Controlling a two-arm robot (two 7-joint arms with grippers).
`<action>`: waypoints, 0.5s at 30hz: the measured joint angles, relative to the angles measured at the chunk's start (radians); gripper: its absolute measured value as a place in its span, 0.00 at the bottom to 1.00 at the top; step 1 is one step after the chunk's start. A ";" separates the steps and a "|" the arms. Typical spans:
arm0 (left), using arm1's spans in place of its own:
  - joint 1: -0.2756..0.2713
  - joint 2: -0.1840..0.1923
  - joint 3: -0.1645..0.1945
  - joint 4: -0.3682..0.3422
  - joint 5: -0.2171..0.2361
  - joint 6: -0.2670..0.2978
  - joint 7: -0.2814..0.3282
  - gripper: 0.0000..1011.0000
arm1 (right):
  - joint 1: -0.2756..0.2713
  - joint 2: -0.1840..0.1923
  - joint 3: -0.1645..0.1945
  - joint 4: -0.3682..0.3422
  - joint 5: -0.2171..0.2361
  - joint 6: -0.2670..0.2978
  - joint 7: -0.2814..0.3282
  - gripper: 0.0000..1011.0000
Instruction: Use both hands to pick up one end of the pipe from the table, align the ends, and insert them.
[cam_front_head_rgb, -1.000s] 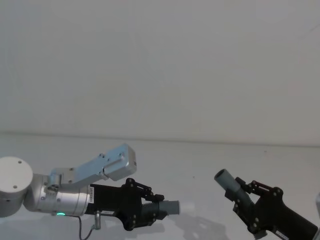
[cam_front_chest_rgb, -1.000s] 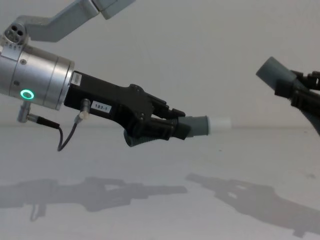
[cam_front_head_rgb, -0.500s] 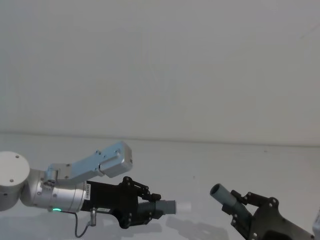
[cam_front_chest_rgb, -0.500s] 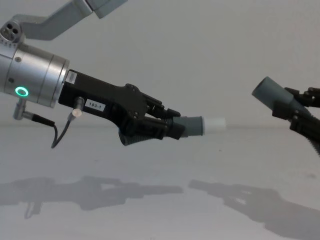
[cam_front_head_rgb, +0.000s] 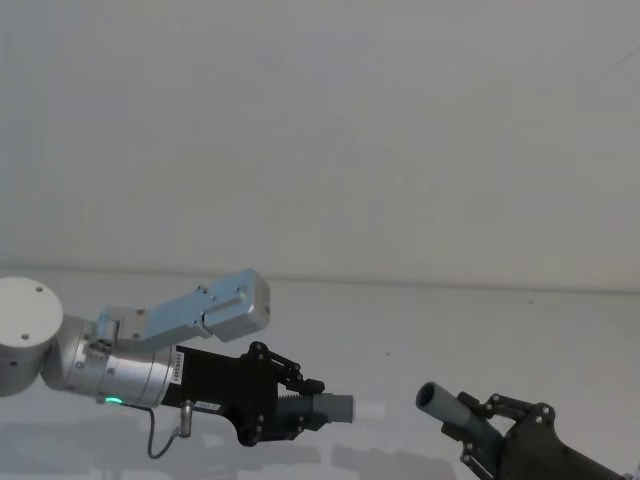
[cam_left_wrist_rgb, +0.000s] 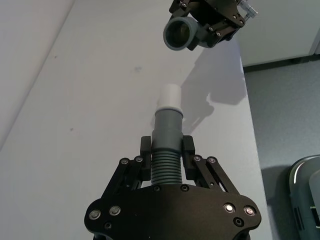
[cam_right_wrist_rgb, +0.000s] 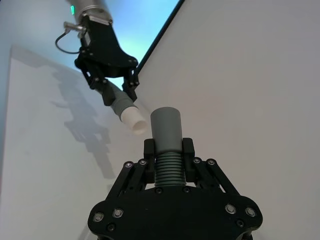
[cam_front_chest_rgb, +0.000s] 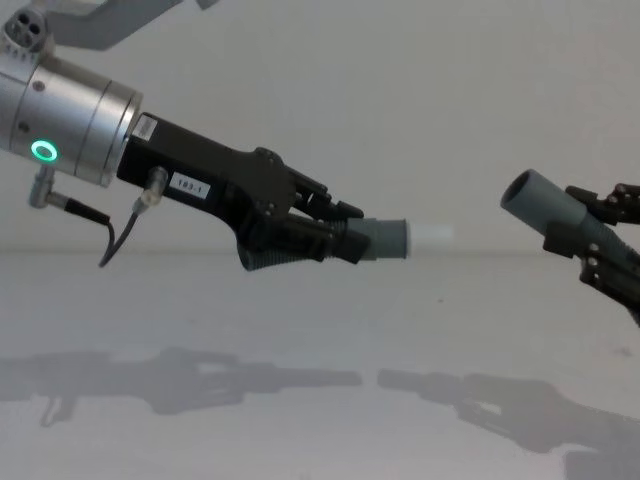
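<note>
While the white-tipped piece is being held clamped in the left hand and the open-mouthed piece in the right hand, both clear above the table, the pick-up is being counted as done. The ends are being pointed toward each other, apart and seemingly not yet in line; aligning and inserting are being left to do.

L gripper clamps ribbed grey piece w/ white tip, above table. R gripper clamps 2nd piece. Its open mouth points roughly toward tip, well apart.
</note>
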 joint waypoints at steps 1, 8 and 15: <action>-0.005 0.000 0.003 -0.002 0.002 0.002 -0.001 0.32 | 0.003 -0.004 0.001 0.007 -0.015 -0.022 -0.002 0.29; -0.025 -0.001 0.016 -0.017 0.016 0.015 -0.001 0.32 | 0.006 -0.030 0.031 0.025 -0.133 -0.100 -0.062 0.29; -0.038 0.001 0.024 -0.036 0.028 0.028 0.012 0.32 | -0.014 -0.068 0.086 0.010 -0.302 -0.128 -0.160 0.29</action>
